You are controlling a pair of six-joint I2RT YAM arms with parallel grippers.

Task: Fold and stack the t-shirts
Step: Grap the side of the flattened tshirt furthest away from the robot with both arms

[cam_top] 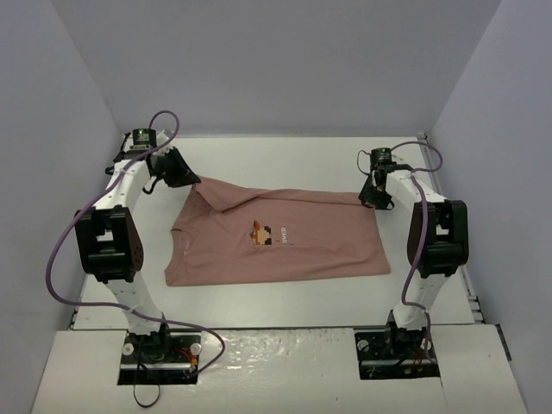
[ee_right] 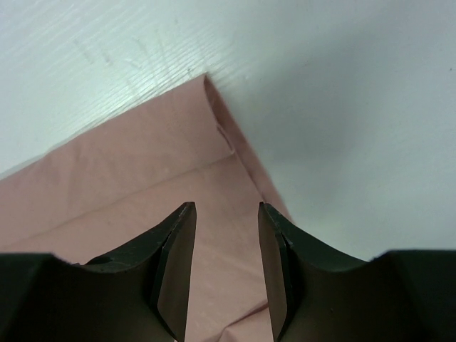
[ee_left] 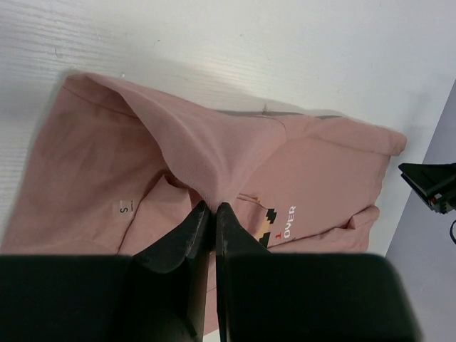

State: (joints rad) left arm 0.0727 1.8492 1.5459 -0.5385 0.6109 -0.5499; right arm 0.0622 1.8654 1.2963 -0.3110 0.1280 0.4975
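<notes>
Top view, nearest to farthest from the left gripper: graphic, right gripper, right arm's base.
1. Graphic, on the shirt, right of the left gripper.
2. Right gripper, at the shirt's far right corner.
3. Right arm's base, near right.

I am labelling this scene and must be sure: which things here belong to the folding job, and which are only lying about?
Of the job:
- t-shirt
- left gripper, shut on a lifted fold of it
- right gripper, open above a corner of it

Merely there:
- table
- walls
</notes>
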